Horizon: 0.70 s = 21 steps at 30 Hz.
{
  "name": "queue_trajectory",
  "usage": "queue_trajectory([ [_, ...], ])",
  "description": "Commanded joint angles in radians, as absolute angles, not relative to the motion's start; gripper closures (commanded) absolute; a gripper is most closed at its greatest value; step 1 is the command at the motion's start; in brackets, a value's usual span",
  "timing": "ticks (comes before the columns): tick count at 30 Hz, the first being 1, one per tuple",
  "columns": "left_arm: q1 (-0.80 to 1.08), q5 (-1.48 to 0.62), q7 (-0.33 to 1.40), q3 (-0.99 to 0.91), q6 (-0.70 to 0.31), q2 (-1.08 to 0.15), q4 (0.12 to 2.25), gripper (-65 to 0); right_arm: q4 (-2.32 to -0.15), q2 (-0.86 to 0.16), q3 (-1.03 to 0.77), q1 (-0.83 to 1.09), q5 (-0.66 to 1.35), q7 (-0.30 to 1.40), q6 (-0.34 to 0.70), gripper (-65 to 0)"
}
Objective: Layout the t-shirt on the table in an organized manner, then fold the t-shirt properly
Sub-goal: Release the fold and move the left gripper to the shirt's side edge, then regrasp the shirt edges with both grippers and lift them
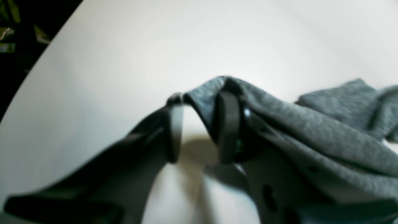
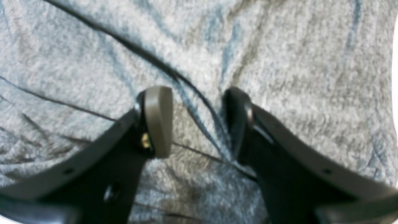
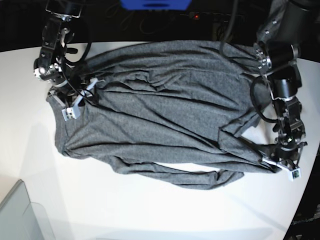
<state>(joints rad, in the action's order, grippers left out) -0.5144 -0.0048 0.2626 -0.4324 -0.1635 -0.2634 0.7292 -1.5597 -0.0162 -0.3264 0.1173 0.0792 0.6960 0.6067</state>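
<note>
The dark grey t-shirt [image 3: 165, 115] lies spread and wrinkled across the white table [image 3: 150, 215], with a rumpled fold along its near edge. My left gripper [image 3: 281, 162] is at the shirt's near right corner. In the left wrist view its jaws [image 1: 202, 102] stand apart just above the table [image 1: 124, 46], and a corner of the t-shirt [image 1: 311, 124] is draped over the right finger. My right gripper [image 3: 82, 97] is over the shirt's far left part. Its fingers [image 2: 197, 124] are open and point down at the t-shirt [image 2: 279, 46], with a crease running between them.
A translucent grey container corner [image 3: 17, 215] sits at the near left of the table. The table's curved edge [image 3: 300, 210] runs close to my left gripper. Dark floor and cables lie beyond the far edge, with a blue object [image 3: 155, 4] at the top.
</note>
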Motion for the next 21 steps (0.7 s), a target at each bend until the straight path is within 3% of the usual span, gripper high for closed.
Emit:
queue_trajectory([
  [1,-0.558,-0.008,0.236,-0.432,-0.17,-0.272,0.742,-23.7,-1.577,-0.021,-0.329,0.114,0.071,0.716,0.613,-29.1],
  [10,-0.553,-0.015,0.239,-0.44,-0.17,-0.272,0.802,-31.2,-1.764,-0.019,-0.328,0.111,0.073,0.716,0.613,-29.2],
  [15,-0.4,-0.024,0.265,-0.443,-0.17,-0.246,1.132,-32.4,-1.758,-0.021,-0.295,0.074,0.071,0.723,0.613,-29.4],
  [21,-0.153,-0.197,0.503,-0.44,-0.17,-0.136,1.538,-32.2,-1.705,-0.018,-0.217,0.041,0.071,0.723,0.613,-29.4],
])
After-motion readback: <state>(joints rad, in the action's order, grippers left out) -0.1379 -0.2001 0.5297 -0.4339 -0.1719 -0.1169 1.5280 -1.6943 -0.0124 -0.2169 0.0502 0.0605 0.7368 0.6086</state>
